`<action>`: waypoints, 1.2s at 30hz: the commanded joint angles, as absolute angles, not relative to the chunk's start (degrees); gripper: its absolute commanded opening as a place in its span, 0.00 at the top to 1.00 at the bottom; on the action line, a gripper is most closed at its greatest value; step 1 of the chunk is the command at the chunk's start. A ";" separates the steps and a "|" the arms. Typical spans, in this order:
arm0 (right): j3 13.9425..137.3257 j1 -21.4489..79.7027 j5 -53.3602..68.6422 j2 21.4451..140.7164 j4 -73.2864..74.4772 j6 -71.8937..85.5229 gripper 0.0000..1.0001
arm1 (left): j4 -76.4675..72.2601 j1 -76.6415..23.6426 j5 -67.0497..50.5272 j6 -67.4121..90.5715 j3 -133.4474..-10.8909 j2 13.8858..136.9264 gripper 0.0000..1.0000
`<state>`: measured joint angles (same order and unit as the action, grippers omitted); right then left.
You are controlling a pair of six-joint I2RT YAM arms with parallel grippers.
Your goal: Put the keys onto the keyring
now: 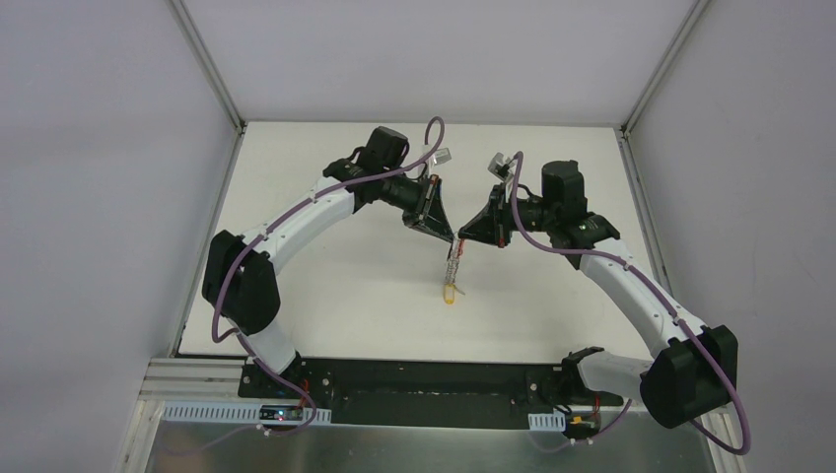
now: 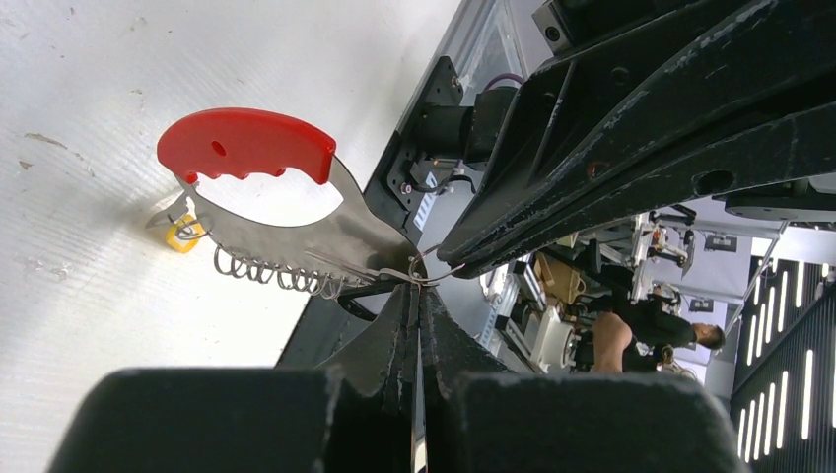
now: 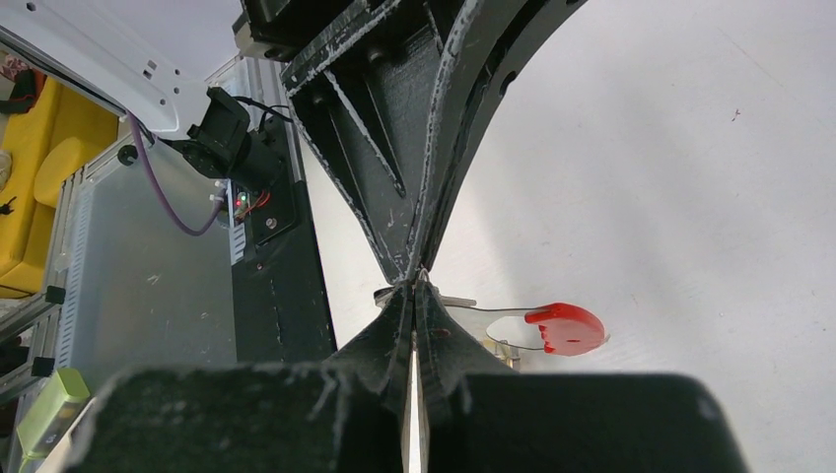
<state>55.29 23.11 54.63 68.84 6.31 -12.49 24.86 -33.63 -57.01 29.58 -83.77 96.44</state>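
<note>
A metal piece with a red grip and a row of wire coils hangs over the white table, a yellow piece [image 1: 451, 294] lowest. In the left wrist view the red-gripped metal piece curves above the silver rings [image 2: 276, 272] and the yellow piece [image 2: 182, 235]. My left gripper [image 2: 419, 288] is shut, and a small black loop, apparently the keyring [image 2: 345, 296], sticks out beside its tips. My right gripper [image 3: 414, 288] is shut on the thin wire ring at the metal piece's top end. The two grippers [image 1: 453, 239] [image 1: 462, 236] meet tip to tip. The metal piece's red grip [image 3: 564, 328] shows behind my right fingers.
The white table [image 1: 335, 286] has white walls on three sides with metal corner posts [image 1: 207, 64]. A black base plate [image 1: 414, 379] runs along the near edge between the arm bases. In the left wrist view my right arm's black fingers [image 2: 631, 128] fill the upper right.
</note>
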 commanded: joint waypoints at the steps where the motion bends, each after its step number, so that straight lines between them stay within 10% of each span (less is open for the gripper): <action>1: 57.22 22.94 56.83 67.50 2.77 -10.82 1.00 | 22.27 -32.87 -58.44 30.01 -83.58 96.19 1.00; 36: 55.59 21.88 58.02 67.81 1.52 -10.46 1.00 | 23.45 -31.64 -59.93 28.75 -87.82 95.09 1.00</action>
